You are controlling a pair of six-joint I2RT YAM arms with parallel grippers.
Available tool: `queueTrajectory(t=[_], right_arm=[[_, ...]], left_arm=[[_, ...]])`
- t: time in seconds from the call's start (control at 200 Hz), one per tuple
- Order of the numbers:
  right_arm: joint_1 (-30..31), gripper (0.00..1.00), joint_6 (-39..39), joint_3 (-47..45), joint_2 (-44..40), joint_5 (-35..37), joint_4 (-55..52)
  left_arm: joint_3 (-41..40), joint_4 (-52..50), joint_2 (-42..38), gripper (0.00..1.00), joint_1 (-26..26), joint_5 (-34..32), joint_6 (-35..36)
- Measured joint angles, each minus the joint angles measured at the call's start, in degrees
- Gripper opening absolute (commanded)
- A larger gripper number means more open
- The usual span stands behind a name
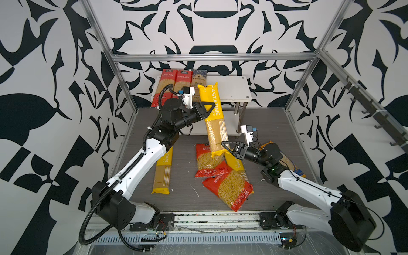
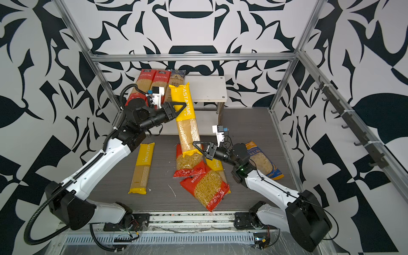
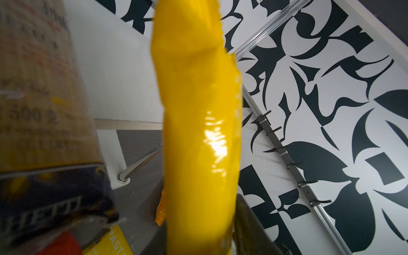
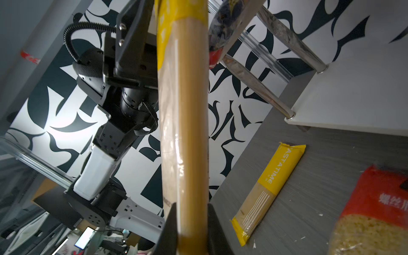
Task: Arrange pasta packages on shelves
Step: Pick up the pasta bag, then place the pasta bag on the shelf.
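A long yellow PASTATIME pack (image 1: 213, 123) (image 2: 185, 123) hangs tilted in the air in front of the shelves (image 1: 229, 88) (image 2: 205, 88). My left gripper (image 1: 208, 110) (image 2: 180, 109) straddles its yellow upper part. In the left wrist view the pack (image 3: 198, 132) fills the space between the jaws and only one finger (image 3: 249, 220) shows, so I cannot tell its grip. My right gripper (image 1: 227, 148) (image 4: 192, 220) is shut on the pack's lower end, both fingers (image 4: 170, 231) pressed against it. Two red spaghetti packs (image 1: 167, 88) and a dark-blue one (image 1: 198, 79) lie on the left of the top shelf.
On the grey floor lie a yellow pack (image 1: 162, 174), two red fusilli bags (image 1: 208, 163) (image 1: 229, 189) over another yellow pack (image 1: 237, 163), and a blue-orange bag (image 2: 262, 159) behind my right arm. Chrome legs (image 1: 241, 117) and aluminium frame rails (image 1: 212, 57) stand close by.
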Motion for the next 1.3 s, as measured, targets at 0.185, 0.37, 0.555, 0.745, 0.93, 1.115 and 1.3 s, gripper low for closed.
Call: queueTrajectory(t=[0.185,0.37,0.555,0.745,0.93,1.115,1.3], right_arm=[[0.1,0.00,2.3,4.1,2.2,0.7,-0.2],[-1.2,0.00,7.0,10.7,6.1,0.6,-1.5],[-3.3,0.00,12.4,20.2,10.6,5.0,-7.9],[-4.3,0.00,14.4,28.0,14.3,10.1,-18.7],[-4.4,0.00,14.8,37.1,17.3,11.7,-29.1],[-4.4,0.00,14.9,44.8,21.3,13.4,-35.4],[-5.1,0.00,14.7,50.3,25.1,13.7,-38.4]], left_arm=[[3.5,-0.8,0.4,0.66,0.7,-0.7,0.5],[6.7,-6.6,-0.7,0.77,1.7,-5.1,4.3],[6.9,-14.2,-7.4,0.80,2.3,-11.6,8.4],[3.5,-16.2,-16.2,0.80,2.5,-16.5,10.8],[-5.1,-17.9,-23.2,0.80,2.5,-20.5,11.5],[-14.3,-20.7,-29.1,0.80,2.5,-24.4,11.4],[-17.8,-22.0,-32.2,0.80,2.6,-26.5,11.2]])
